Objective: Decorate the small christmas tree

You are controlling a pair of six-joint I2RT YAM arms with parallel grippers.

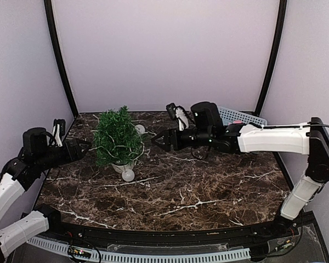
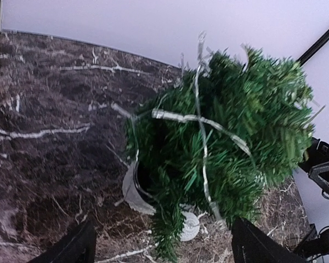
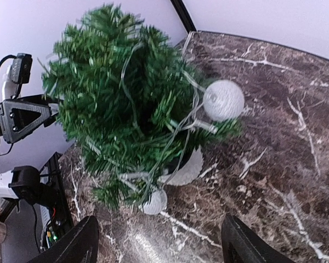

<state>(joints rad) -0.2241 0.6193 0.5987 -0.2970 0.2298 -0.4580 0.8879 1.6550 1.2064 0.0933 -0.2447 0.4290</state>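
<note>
The small christmas tree (image 1: pixel 118 137) stands in its white pot (image 1: pixel 122 166) at the left middle of the marble table. A clear light string with white globes is draped over it. One globe (image 1: pixel 128 175) lies on the table by the pot and another (image 1: pixel 140 129) hangs at the back right. My left gripper (image 1: pixel 86 147) is open just left of the tree and holds nothing. On the tree's right my right gripper (image 1: pixel 156 139) is open too, with nothing in it. The left wrist view shows the tree (image 2: pixel 225 126), the string (image 2: pixel 200 118) and the pot (image 2: pixel 132 192). The right wrist view shows the tree (image 3: pixel 126 104) and both globes (image 3: pixel 223 100) (image 3: pixel 155 201).
A pale perforated basket (image 1: pixel 238 116) sits at the back right behind the right arm. The dark marble table (image 1: pixel 208 186) stretches in front of the tree. White walls and black poles enclose the back and sides.
</note>
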